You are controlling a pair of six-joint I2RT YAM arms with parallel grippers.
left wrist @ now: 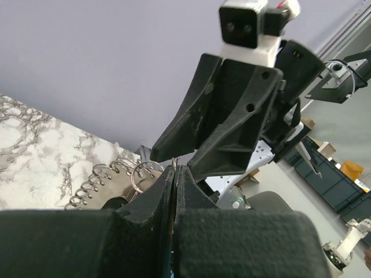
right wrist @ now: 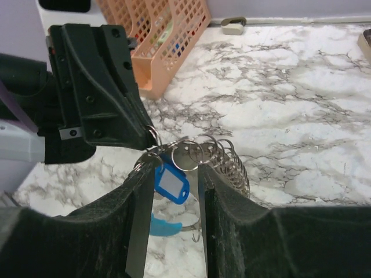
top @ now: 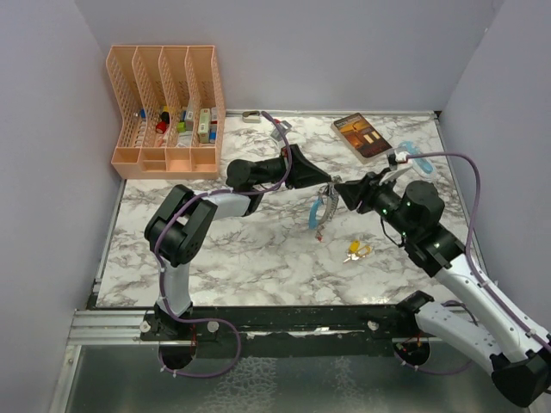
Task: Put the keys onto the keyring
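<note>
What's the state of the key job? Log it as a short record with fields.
left hand: shut on the keyring, holding it up at mid-table
right hand: jaws apart on either side of the bunch; grip unclear
blue tag: hangs from the ring, inside the right hand's gap
keys: loose on the table near the right arm, not yet on the ring
organizer: far left corner

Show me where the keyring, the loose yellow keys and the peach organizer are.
keyring (right wrist: 171, 182), right wrist view, on its blue tag.
yellow keys (top: 357, 251), top view, on the yellow head.
organizer (top: 168, 162), top view, on its front wall.
</note>
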